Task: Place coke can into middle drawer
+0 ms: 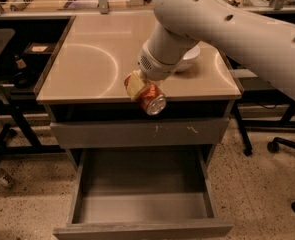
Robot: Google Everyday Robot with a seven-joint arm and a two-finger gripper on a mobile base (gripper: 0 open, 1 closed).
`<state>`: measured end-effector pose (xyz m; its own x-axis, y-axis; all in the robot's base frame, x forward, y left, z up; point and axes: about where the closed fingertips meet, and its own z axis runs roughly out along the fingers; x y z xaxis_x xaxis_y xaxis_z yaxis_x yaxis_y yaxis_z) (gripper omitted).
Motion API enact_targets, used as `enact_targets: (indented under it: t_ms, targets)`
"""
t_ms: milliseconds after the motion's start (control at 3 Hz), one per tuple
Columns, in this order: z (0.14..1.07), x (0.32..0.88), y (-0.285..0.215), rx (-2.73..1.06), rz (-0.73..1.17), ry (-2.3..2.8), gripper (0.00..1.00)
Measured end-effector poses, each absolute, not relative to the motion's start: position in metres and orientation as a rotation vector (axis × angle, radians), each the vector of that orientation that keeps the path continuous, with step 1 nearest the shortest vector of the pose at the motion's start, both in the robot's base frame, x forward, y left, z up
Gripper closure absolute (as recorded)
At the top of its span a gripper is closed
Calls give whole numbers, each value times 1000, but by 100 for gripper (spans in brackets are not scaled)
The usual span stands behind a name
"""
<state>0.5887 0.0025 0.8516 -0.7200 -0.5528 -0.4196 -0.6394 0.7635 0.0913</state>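
Observation:
My gripper (141,91) is shut on the coke can (151,101), a small red-orange can with a silver end facing the camera. It holds the can tilted in the air over the front edge of the counter top. The middle drawer (142,206) is pulled out wide open below, with a bare grey floor and nothing in it. The can is not yet out over the open drawer. My white arm comes in from the upper right.
A white bowl (189,60) sits on the tan counter top (87,59) behind my arm. The shut grey drawer front with white scratches (137,132) is between the counter and the open drawer. Office chair wheels (274,146) stand at the right.

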Motion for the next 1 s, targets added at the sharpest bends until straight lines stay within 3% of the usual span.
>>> enact_targets:
  t_ms: [1000]
  targets:
    - [813,476,-31,-621,388,2778,100]
